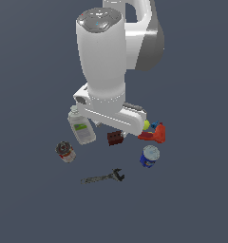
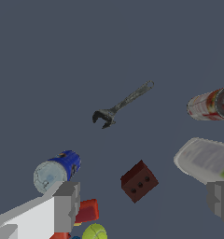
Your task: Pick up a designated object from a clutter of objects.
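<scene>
So: plain dark grey-blue floor [image 1: 30, 204], nothing else of the room visible. Gripper [image 2: 142, 205] is spread wide, holding nothing, touching nothing; dark red block [image 2: 138, 181] sits between the fingers [image 2: 67, 205], below them. Wrench [image 2: 121, 105] lies flat on the floor beyond the block, well clear of the fingertips, alone. Blue can [image 2: 55, 171] near one finger, bottle [image 2: 205, 161] by the other.

Just the ground [image 1: 30, 213] to call here: a flat, matte, slate blue-grey surface, one even tone, running out to every edge of the exterior view, and it fills the wrist view [image 2: 62, 46] the same way, plain and smooth
</scene>
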Robot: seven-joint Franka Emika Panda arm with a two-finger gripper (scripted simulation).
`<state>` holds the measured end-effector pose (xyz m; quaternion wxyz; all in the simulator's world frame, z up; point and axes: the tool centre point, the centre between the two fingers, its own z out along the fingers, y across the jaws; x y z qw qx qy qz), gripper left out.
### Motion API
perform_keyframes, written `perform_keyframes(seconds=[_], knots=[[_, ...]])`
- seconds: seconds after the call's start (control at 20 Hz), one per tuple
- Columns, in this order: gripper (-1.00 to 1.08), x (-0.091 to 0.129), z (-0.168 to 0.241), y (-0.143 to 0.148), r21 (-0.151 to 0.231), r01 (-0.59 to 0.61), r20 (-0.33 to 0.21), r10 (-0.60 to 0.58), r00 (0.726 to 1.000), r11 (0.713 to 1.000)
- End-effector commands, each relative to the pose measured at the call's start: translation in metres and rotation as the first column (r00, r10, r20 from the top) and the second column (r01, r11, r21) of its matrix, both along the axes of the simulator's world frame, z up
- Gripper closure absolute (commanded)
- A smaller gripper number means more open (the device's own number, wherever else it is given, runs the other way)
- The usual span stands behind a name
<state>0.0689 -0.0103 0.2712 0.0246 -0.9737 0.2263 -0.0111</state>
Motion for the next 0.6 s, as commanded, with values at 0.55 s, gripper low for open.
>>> perform_keyframes(seconds=[0.55], knots=[[-0.92,0.039,-0.072,-0.013,0.007,0.385,-0.032,-0.384,0.923,0.923]])
